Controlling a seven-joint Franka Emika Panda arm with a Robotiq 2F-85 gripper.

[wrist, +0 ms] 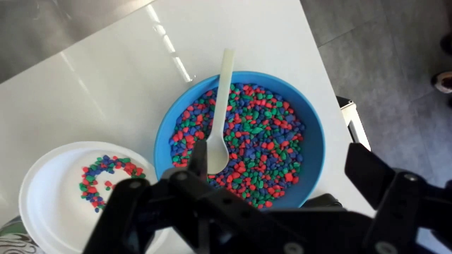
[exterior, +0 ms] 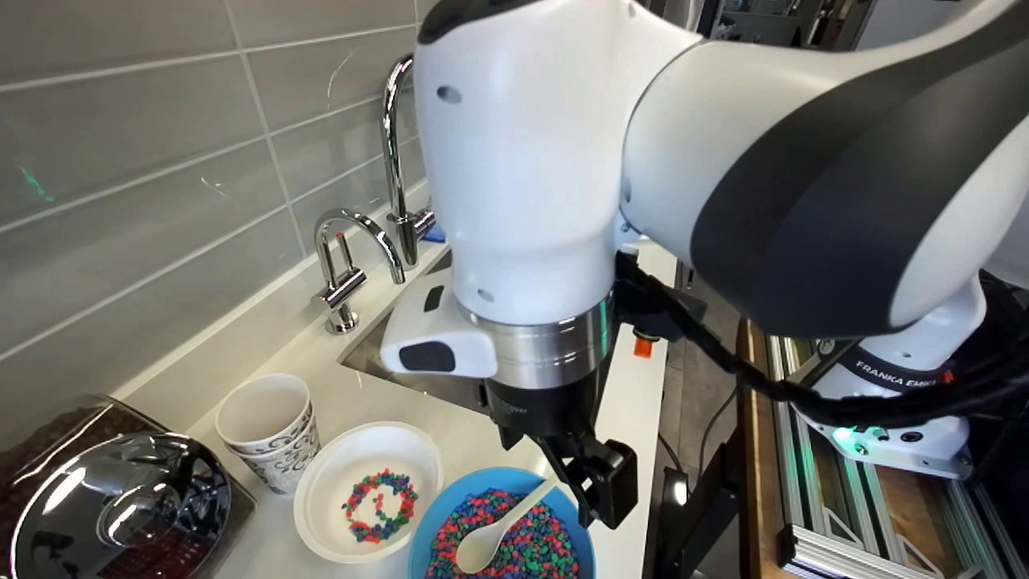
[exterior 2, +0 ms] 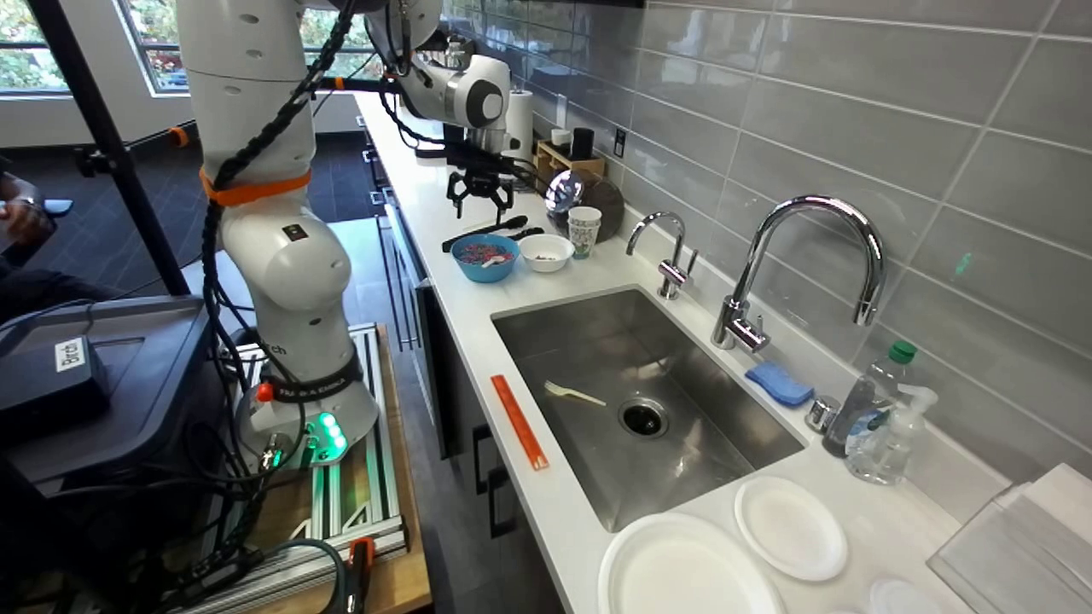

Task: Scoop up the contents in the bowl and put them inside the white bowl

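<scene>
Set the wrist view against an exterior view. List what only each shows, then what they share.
Only the wrist view: nothing on the counter.

Only an exterior view: the tiled wall, the taller chrome tap, the shorter chrome tap and the robot's base.

Both: the multicoloured bits, the blue bowl holding most of them, the pale spoon, the white bowl with some inside, the patterned cup and a black object beside the blue bowl at least partly, and the gripper.

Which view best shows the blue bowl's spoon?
The wrist view: the spoon shows end to end from above, the pincer crowding the edge of its scoop. In an exterior view its handle runs behind the pincer; in an exterior view the spoon looks tiny.
</scene>
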